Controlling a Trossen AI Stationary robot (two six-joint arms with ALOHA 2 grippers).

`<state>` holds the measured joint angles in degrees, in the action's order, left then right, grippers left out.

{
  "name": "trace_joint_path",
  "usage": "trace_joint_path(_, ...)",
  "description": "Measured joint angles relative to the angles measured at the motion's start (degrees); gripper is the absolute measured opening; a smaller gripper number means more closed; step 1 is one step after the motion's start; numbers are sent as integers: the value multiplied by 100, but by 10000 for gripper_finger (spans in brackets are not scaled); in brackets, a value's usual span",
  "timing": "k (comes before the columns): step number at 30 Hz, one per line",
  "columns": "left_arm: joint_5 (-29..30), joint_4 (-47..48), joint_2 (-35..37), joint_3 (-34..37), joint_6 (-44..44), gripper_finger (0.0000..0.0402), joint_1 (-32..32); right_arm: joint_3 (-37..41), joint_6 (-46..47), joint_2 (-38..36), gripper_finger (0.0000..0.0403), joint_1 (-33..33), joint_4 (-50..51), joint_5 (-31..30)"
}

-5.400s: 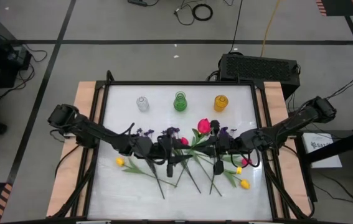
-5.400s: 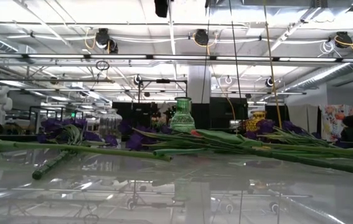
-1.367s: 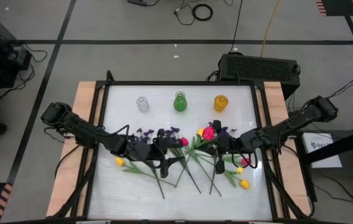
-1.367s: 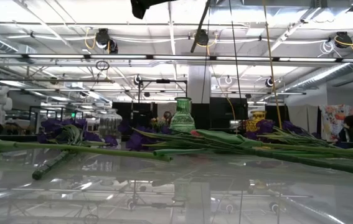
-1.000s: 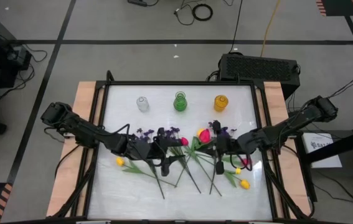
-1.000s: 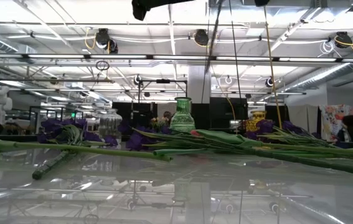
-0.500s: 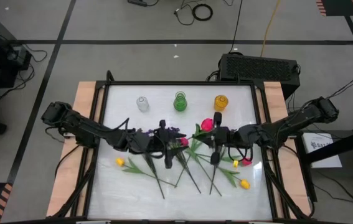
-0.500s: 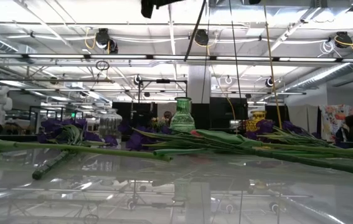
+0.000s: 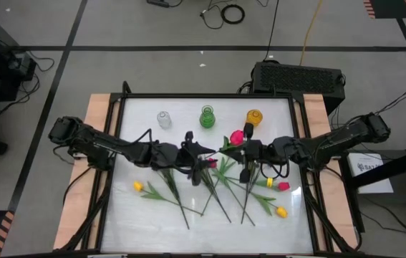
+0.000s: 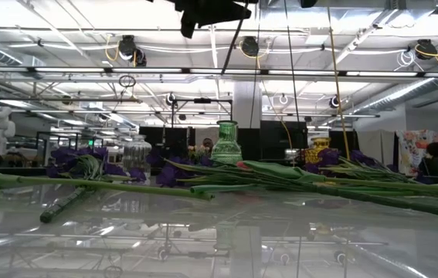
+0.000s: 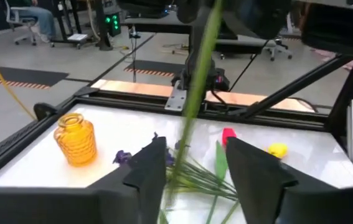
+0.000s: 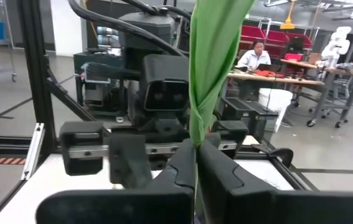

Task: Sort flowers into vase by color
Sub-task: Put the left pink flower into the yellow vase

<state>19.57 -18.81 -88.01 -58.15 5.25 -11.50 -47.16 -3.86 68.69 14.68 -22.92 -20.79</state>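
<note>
standing in a row along the far side of the white table (image 9: 138, 222) are three small vases: a clear vase (image 9: 164, 120) on the left, a green vase (image 9: 207, 117) in the middle and an amber vase (image 9: 253, 117) on the right, none with a stem in it as far as the high view shows. just near of them both arms meet over the middle of the table. the right claw (image 12: 196, 160) is clamped tight on a green stem, holding the pink-red tulip (image 9: 237, 137) lifted close beside the amber vase. the left claw (image 11: 195, 163) faces it with fingers parted around the same stem (image 11: 195, 93), not pinching it. the other flowers (image 9: 217, 188) lie loose on the near half of the table in a tangle of crossed stems: two yellow buds, one at the left and one at the right, another pink-red bud at the right, and purple blossoms partly hidden under the arms.
</note>
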Motion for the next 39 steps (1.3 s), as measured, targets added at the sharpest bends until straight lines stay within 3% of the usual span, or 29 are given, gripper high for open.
trace_joint_path(14,-23,139,0,0,-20,13,24,0,13,0,0,-3,44,8)
trace_joint_path(22,-166,194,2,0,-21,12,24,0,-47,0,14,0,60,14)
trace_joint_path(34,-348,538,2,0,-159,6,24,0,15,-15,158,10,-98,17)
trace_joint_path(39,-319,530,2,0,-154,6,24,0,167,-28,150,6,-92,15)
